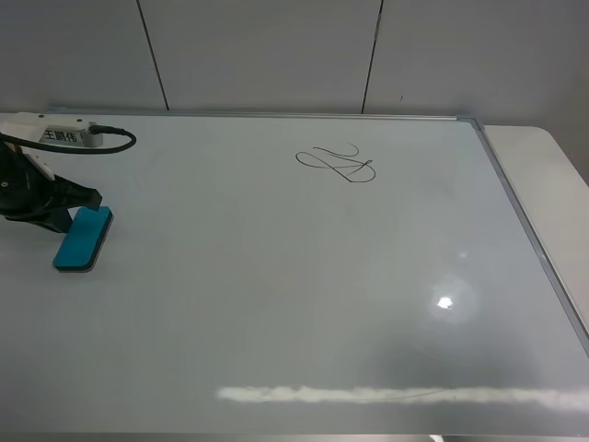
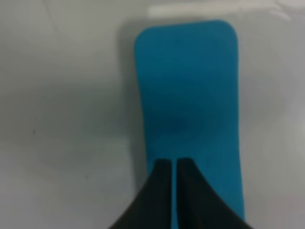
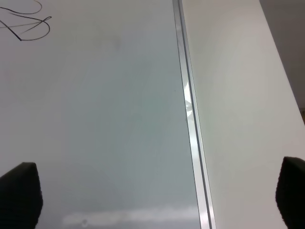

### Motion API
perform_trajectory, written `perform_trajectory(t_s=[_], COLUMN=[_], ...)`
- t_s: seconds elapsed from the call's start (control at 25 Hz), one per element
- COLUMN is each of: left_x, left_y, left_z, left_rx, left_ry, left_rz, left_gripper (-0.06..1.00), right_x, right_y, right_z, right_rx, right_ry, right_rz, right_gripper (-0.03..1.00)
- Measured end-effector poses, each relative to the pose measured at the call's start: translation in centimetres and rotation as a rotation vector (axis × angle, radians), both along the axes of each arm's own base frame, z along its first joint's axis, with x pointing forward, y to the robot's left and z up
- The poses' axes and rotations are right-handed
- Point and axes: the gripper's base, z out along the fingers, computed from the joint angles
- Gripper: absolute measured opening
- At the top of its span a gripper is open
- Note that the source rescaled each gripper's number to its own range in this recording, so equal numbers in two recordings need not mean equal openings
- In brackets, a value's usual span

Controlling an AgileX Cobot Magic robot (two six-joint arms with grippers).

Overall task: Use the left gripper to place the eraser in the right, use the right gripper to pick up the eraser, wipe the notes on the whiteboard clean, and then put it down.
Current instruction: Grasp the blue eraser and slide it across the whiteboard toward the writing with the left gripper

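Note:
The teal eraser (image 1: 83, 238) lies flat on the whiteboard (image 1: 294, 304) near its left edge. My left gripper (image 1: 79, 206) is at the eraser's far end. In the left wrist view its fingers (image 2: 162, 191) are pressed together with only a thin slit between them, over one end of the eraser (image 2: 188, 90), not around it. The notes (image 1: 336, 164) are a black scribble at the board's upper middle. My right gripper (image 3: 155, 195) is out of the high view. It is open and empty above the board's right frame (image 3: 190, 119), with the notes (image 3: 26, 24) far off.
The white labelled casing with a black cable (image 1: 69, 136) over the board's back left corner is part of my left arm. A bare white table (image 1: 543, 175) shows beyond the board's right frame. Light glare marks the board at the front right.

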Motion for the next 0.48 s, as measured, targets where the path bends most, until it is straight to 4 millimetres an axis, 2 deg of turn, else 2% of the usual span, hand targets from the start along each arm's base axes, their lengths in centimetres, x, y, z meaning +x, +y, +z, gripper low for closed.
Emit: perform_trajectory(t_s=[0.48], left_x=[1.0], left_y=[0.0], left_z=[-2.7], left_rx=[0.011], left_ry=[0.018], left_rz=[-0.017], left_gripper=[0.01], right_x=[0.0], right_y=[0.0], right_z=[0.0], right_rx=[0.0], right_ry=[0.0], right_rz=[0.0], right_gripper=[0.97])
